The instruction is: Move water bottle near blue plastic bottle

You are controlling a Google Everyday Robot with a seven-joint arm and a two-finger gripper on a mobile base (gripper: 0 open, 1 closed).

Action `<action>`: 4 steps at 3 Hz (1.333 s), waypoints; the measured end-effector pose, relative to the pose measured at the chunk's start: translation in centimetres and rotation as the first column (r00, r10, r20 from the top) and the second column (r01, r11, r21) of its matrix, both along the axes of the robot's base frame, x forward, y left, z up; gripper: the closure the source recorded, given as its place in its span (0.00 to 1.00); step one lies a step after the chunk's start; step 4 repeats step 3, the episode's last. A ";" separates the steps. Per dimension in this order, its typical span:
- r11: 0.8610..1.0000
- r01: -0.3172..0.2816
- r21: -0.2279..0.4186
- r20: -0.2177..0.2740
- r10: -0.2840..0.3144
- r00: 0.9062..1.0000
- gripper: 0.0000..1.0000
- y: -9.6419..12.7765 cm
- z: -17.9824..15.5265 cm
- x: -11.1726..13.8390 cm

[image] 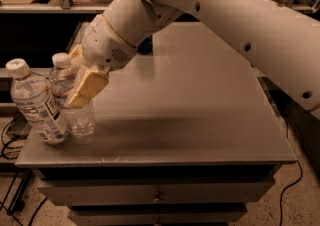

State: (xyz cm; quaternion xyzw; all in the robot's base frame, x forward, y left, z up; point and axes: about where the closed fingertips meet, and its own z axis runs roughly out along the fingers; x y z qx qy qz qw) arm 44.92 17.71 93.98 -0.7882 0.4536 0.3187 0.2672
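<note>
The water bottle [75,110], slim and clear with a white cap, stands upright near the table's front left corner. My gripper [76,87] is opening around its upper half, with one tan finger [87,86] across its front. The blue plastic bottle [36,104], wider with a tall white label and white cap, stands just left of it, touching or nearly touching. My white arm reaches in from the upper right.
The grey table [200,120] has its left edge close beside the two bottles and its front edge just below them. A dark object [145,46] sits behind my wrist. Shelving and cables lie beyond the left side.
</note>
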 end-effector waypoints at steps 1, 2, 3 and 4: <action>1.000 0.002 -0.005 -0.008 -0.002 1.000 0.13 0.2 -0.6 -0.1; 1.000 0.011 0.002 -0.015 -0.011 1.000 0.00 -0.1 -1.0 0.1; 1.000 0.011 0.002 -0.014 -0.011 1.000 0.00 -0.1 -1.0 0.1; 1.000 0.011 0.002 -0.014 -0.011 1.000 0.00 -0.1 -1.0 0.1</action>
